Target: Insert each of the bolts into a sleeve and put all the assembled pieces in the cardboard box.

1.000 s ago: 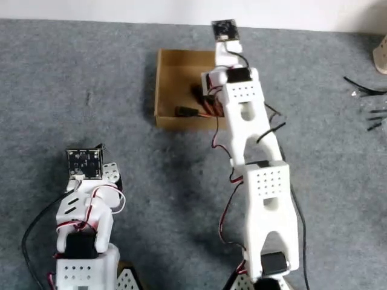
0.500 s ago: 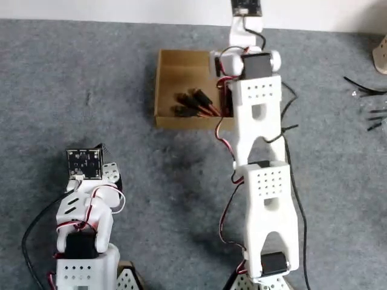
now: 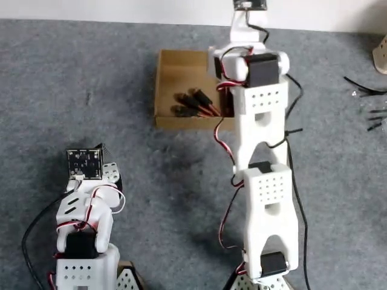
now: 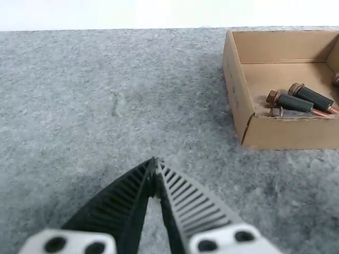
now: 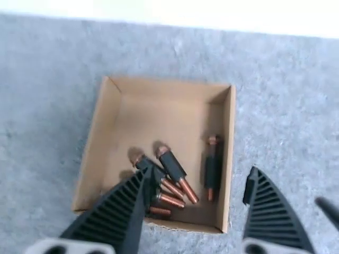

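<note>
The cardboard box (image 3: 166, 72) stands at the far middle of the grey carpet. Several black-sleeved copper bolts (image 3: 195, 103) lie inside it, seen too in the right wrist view (image 5: 173, 168) and the left wrist view (image 4: 296, 100). My right gripper (image 5: 198, 182) hangs open above the box (image 5: 159, 106), empty, its fingers high over the right wall. The right arm (image 3: 260, 103) stretches along the box's right side. My left gripper (image 4: 155, 163) is shut on nothing, low over bare carpet, well short of the box (image 4: 280, 132). The left arm (image 3: 84, 205) sits folded at the near left.
Thin black ties (image 3: 369, 109) lie scattered at the far right, with a beige object (image 3: 381, 54) at the edge. A white strip runs behind the carpet's far edge. Open carpet lies between the left arm and the box.
The right arm has pulled up and to the right out of the box, uncovering the bolts lying inside. The left arm has not moved.
</note>
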Robot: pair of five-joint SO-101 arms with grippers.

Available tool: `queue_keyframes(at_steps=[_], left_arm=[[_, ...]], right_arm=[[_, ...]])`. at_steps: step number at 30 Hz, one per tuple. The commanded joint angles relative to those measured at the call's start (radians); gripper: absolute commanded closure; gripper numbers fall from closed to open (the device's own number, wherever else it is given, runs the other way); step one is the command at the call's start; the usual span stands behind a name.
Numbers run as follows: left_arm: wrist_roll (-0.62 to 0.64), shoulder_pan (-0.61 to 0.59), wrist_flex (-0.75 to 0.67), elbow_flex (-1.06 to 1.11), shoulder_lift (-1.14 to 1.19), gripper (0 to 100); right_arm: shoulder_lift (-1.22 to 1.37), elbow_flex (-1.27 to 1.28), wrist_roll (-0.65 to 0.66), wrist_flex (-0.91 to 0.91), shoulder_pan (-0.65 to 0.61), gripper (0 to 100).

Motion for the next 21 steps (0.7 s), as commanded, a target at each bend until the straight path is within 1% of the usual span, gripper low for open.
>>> queue_keyframes(at_steps=[1,5,9,16,21], left_arm=[[-0.006,0.013,-0.023,0.008,-0.010,99],[-0.006,0.013,-0.023,0.010,-0.010,99],[-0.006,0.013,-0.023,0.010,-0.010,99],[-0.006,0.013,-0.023,0.010,-0.010,99],[-0.006,0.013,-0.023,0.010,-0.010,99]], right_arm=[[-0.110,-0.111,-0.006,0.021,-0.019,75.8],[-0.173,-0.091,-0.005,0.022,-0.013,75.8],[-0.257,0.038,-0.005,0.022,-0.012,75.8],[-0.538,0.487,-0.005,0.018,-0.008,75.8],[-0.746,0.763,-0.003,0.015,-0.008,75.8]])
